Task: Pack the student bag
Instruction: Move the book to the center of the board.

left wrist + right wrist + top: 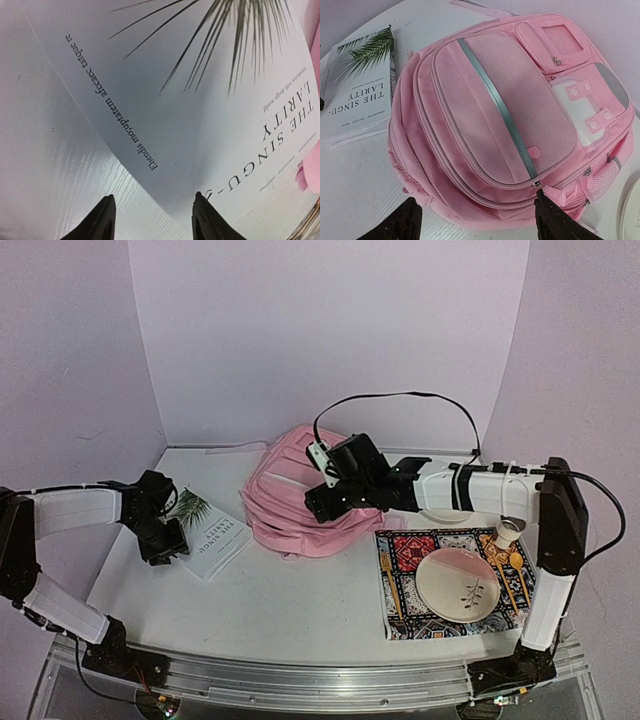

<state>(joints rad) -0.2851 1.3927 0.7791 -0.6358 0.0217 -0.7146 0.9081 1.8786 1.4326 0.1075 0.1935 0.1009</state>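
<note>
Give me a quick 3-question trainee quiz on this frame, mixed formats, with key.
1. Which gripper hangs over the backpack? A left, B right, C neither.
2. True or false: the book lies on the table, outside the backpack.
3. Fill in: the plate rests on a patterned ___.
Key: 1 B, the right gripper; 2 true; 3 mat.
</note>
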